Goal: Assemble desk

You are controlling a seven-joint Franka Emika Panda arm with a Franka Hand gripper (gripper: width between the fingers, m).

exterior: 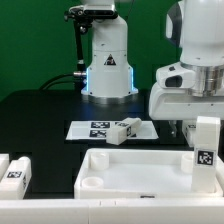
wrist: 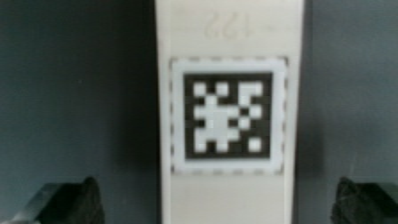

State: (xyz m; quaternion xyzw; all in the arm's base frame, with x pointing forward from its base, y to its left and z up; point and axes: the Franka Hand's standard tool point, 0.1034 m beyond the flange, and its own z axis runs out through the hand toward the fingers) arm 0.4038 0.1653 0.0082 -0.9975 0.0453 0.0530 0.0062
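The desk is lying in pieces on the black table [exterior: 40,110], its tabletop [exterior: 140,178] sitting at the front with the rim up and a round corner socket showing. One upright leg [exterior: 205,155] is standing at the tabletop's corner on the exterior view's right. The gripper [exterior: 203,122] is hanging over another leg, lying on the table behind it, with its jaws standing wide, gripping nothing. In the wrist view the fingertips [wrist: 64,200] are flanking that lying leg with clear gaps on both sides. I'm judging the upright first leg as placed, though I cannot tell whether it is fully seated. The rest is looking undone: a loose leg [exterior: 124,130] is lying on the marker board [exterior: 82,130], and what seem to be two spare legs [exterior: 20,172] are lying at the exterior view's left
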